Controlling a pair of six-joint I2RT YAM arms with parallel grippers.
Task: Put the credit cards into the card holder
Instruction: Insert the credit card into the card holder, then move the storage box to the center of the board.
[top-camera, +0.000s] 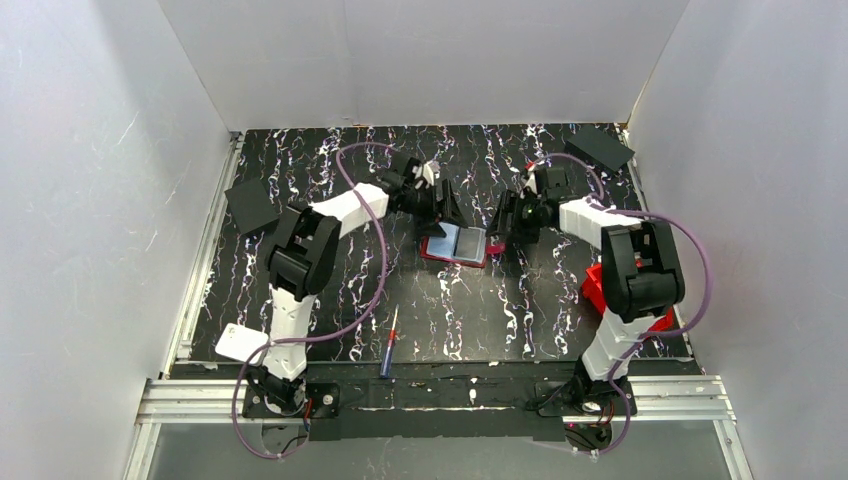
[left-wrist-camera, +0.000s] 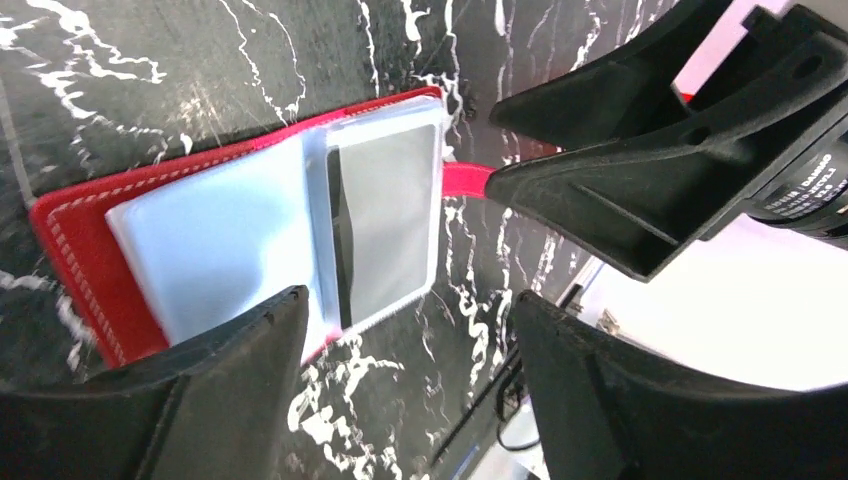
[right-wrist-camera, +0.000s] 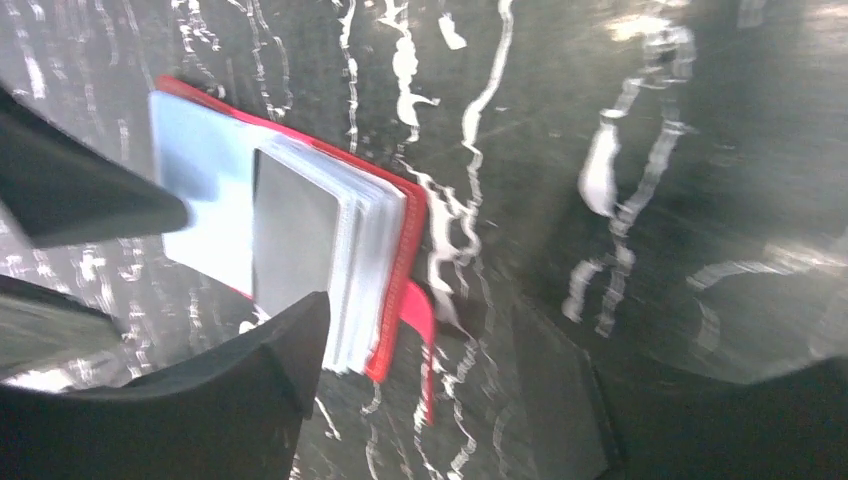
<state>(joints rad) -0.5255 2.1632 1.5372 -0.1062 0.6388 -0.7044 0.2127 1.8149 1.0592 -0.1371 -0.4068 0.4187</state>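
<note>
Black white-veined tabletop, white walls; left gripper, right gripper both spread wide beside open card holder

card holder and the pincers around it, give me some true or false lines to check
1. The card holder lies open on the table. True.
2. A grey card sits in one of its clear sleeves. True.
3. The left pincer is shut on the card holder. False: its fingers stand apart and grip nothing.
4. The blue tool lies on top of the card holder. False: it lies on the table near the front edge, well apart from the holder.
5. The right pincer is open, close beside the card holder. True.
</note>
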